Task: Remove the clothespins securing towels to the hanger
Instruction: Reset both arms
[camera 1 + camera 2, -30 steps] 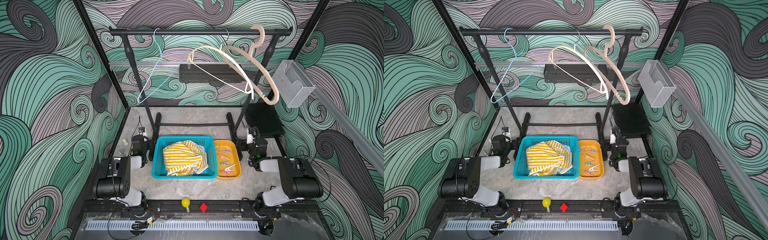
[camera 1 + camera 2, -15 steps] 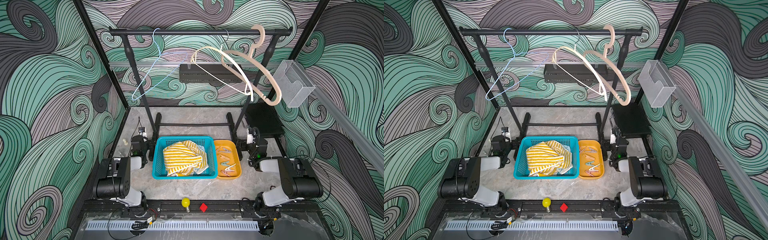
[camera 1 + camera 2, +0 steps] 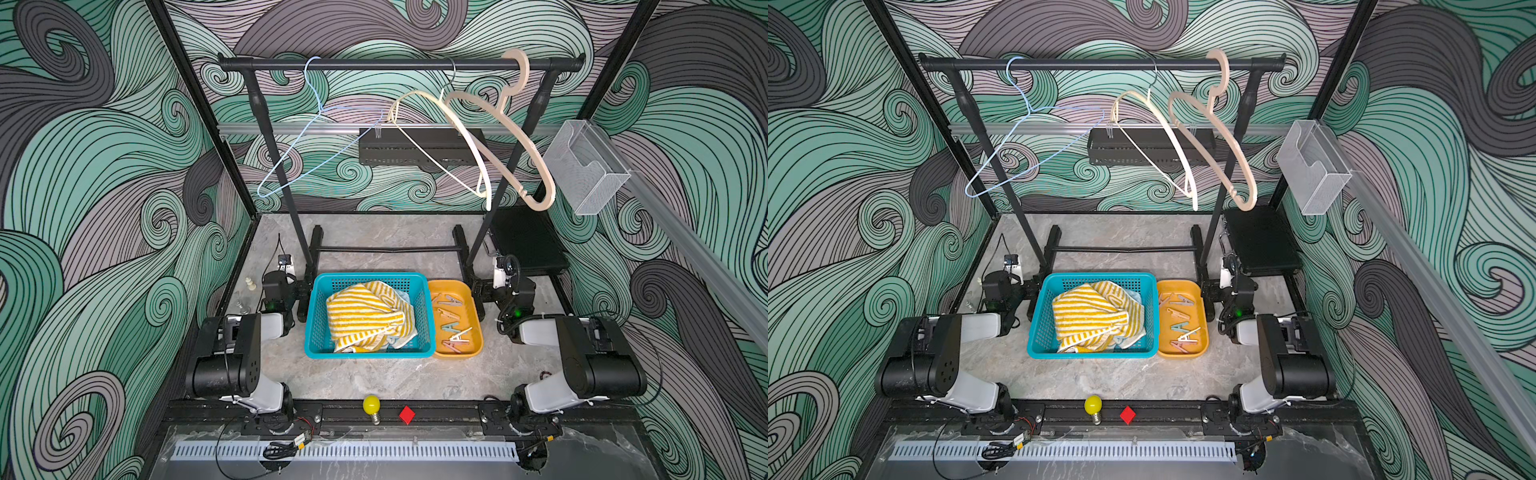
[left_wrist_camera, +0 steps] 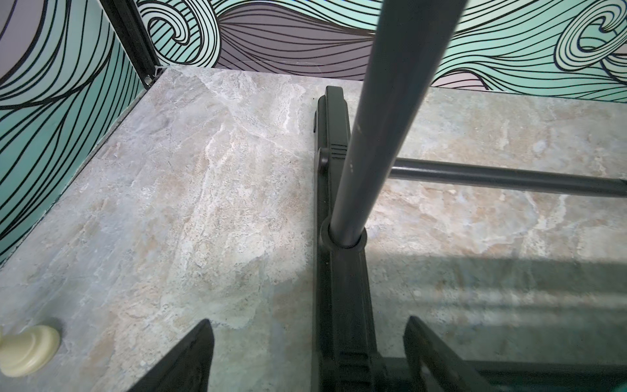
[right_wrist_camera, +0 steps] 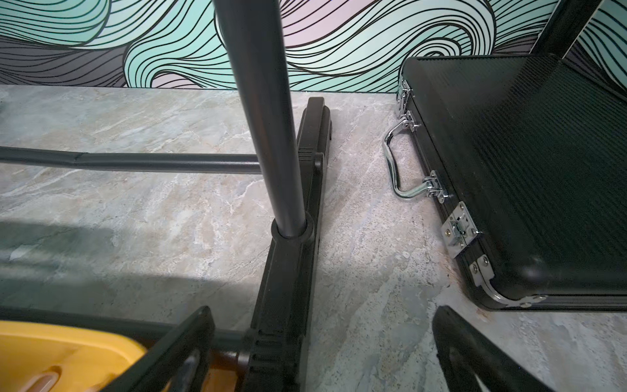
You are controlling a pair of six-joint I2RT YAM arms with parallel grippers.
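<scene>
Since a second ago the blue wire hanger (image 3: 320, 109) has swung a little toward the left wall on the rail (image 3: 399, 64). The white hanger (image 3: 487, 193) and the beige hanger (image 3: 525, 141) beside it have shifted slightly, and both arms lie as they did.

The towels are off the hangers and lie heaped in the teal basket (image 3: 313, 316) on the table (image 3: 374, 378), between the near ends of the rack's two feet. The yellow-striped towel (image 3: 361, 316) is on top, with a pale blue cloth (image 3: 404, 297) showing at its far right edge. A third cloth cannot be made out.

Against the basket's right side stands the orange tray (image 3: 476, 299). It holds the clothespins (image 3: 453, 328), pink, teal and white, lying loose; both top views show them (image 3: 1183, 328).

The left gripper (image 4: 307, 324) sits low over the table, left of the basket, with fingers spread wide and nothing held. The rack's left foot (image 4: 342, 298) runs between them in the wrist view; whether it is touched cannot be told.

The right gripper (image 5: 324, 312) sits right of the tray, fingers likewise wide and empty. The rack's right foot (image 5: 288, 288) runs between them, and the black case (image 5: 526, 169) is near by.

A yellow bulb (image 3: 371, 405) and a red block (image 3: 407, 414) lie on the front bar.
</scene>
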